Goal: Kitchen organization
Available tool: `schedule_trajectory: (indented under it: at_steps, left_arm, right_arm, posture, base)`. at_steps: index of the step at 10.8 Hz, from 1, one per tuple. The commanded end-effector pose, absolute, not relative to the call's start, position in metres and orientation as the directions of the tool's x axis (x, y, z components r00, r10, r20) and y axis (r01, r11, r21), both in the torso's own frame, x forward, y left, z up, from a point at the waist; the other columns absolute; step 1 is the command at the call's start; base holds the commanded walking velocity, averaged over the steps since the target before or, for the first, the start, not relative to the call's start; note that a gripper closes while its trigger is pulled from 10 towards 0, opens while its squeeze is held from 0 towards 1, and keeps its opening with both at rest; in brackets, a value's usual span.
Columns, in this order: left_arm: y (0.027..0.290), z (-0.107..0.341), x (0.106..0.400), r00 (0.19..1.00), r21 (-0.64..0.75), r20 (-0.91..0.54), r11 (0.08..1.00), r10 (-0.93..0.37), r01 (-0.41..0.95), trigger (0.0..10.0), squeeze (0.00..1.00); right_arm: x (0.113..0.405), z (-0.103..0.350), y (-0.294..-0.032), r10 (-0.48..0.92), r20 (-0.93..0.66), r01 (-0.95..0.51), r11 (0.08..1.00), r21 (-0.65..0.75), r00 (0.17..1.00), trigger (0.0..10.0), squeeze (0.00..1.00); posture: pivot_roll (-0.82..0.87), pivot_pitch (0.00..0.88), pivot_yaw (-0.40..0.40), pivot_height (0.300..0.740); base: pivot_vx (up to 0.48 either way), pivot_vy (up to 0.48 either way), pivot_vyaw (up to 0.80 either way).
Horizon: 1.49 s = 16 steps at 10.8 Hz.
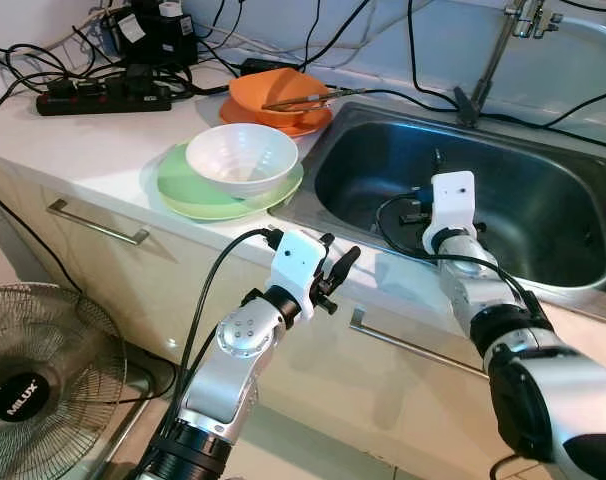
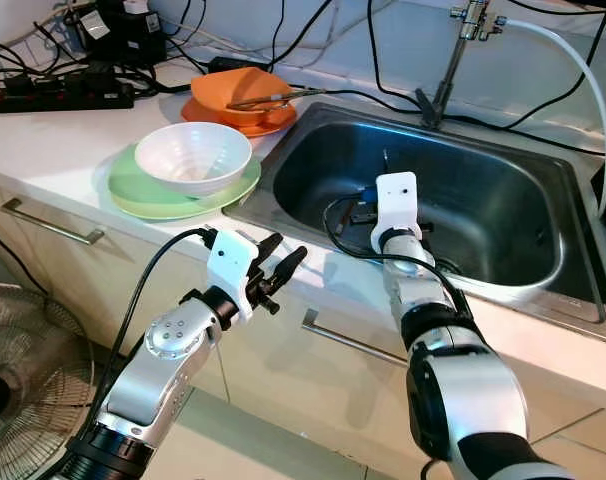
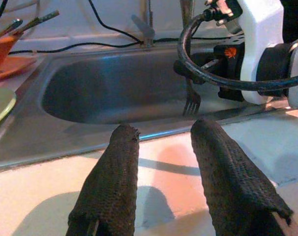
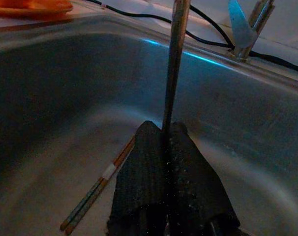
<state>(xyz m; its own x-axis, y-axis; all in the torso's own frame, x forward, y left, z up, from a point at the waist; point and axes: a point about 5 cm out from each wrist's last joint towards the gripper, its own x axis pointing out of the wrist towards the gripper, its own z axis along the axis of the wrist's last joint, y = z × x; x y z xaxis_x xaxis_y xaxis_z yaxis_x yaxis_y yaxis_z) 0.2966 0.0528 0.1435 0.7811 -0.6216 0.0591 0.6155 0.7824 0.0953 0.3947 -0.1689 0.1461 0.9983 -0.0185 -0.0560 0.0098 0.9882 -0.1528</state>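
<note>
Your fan (image 1: 23,385) reads "MILUX". Your right pincer (image 4: 166,142) pinches a slim metal fork (image 3: 191,101), tines down, inside the sink (image 1: 543,215). Your left pincer (image 3: 161,147) gapes empty over the table (image 3: 159,167).

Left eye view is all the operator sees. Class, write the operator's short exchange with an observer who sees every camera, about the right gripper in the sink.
Operator: Is the right gripper holding anything?
Observer: Yes. The right gripper has its fingers shut on a fork, clamped by the handle.
Operator: Is anything lying under it?
Observer: Chopsticks lie on the floor of the sink, beside the fingers.
</note>
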Motion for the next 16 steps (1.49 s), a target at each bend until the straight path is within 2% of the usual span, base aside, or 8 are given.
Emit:
schedule_trajectory:
  at_steps: [1,3,4,5,9,11,13,16]
  left_arm:
    - [0.051,0.147,0.295,0.779,0.108,0.062,0.780,-0.624,0.616,10.0,0.00]
    - [0.051,0.147,0.295,0.780,0.108,0.059,0.781,-0.623,0.616,10.0,0.00]
    - [0.051,0.148,0.296,0.779,0.107,0.059,0.780,-0.624,0.617,10.0,0.00]
    - [0.051,0.148,0.296,0.779,0.105,0.060,0.780,-0.625,0.617,10.0,0.00]
    - [0.050,0.151,0.297,0.783,0.110,0.080,0.786,-0.617,0.609,10.0,0.00]
    - [0.056,0.164,0.304,0.812,0.146,0.175,0.830,-0.557,0.538,10.0,0.00]
    - [0.062,0.172,0.311,0.838,0.145,0.226,0.868,-0.496,0.475,10.0,0.00]
    - [0.078,0.181,0.315,0.863,0.174,0.295,0.911,-0.411,0.375,10.0,0.00]
  right_arm:
    - [0.394,0.143,-0.172,-0.027,-0.083,0.014,0.986,-0.163,0.996,10.0,1.00]
    - [0.394,0.142,-0.172,-0.028,-0.087,0.013,0.986,-0.168,0.996,10.0,1.00]
    - [0.394,0.143,-0.172,-0.029,-0.087,0.013,0.985,-0.173,0.996,10.0,0.46]
    - [0.395,0.143,-0.172,-0.029,-0.084,0.013,0.984,-0.177,0.996,10.0,0.00]
    - [0.399,0.162,-0.169,-0.010,0.019,0.014,0.982,-0.189,1.000,10.0,0.00]
    - [0.401,0.197,-0.159,0.058,0.232,-0.026,0.990,-0.137,0.971,10.0,0.00]
    - [0.391,0.205,-0.155,0.092,0.338,-0.059,0.993,-0.107,0.937,10.0,0.00]
    - [0.361,0.190,-0.171,0.087,0.383,-0.057,0.995,-0.087,0.920,10.0,0.00]
  posture:
    - [0.15,0.049,-0.051,0.740]
    - [0.15,0.061,-0.052,0.740]
    - [0.15,0.062,-0.052,0.740]
    - [0.15,0.064,-0.052,0.740]
    - [0.14,0.073,-0.050,0.740]
    - [0.12,0.075,-0.049,0.740]
    - [0.10,0.077,-0.046,0.740]
    - [0.08,0.080,-0.040,0.740]
  base:
    - [0.000,0.000,0.00]
    - [0.000,0.000,0.00]
    - [0.000,0.000,0.00]
    - [0.000,0.000,0.00]
    - [0.000,0.000,0.00]
    - [0.000,0.000,0.00]
    - [0.000,0.000,0.00]
    - [0.000,0.000,0.00]
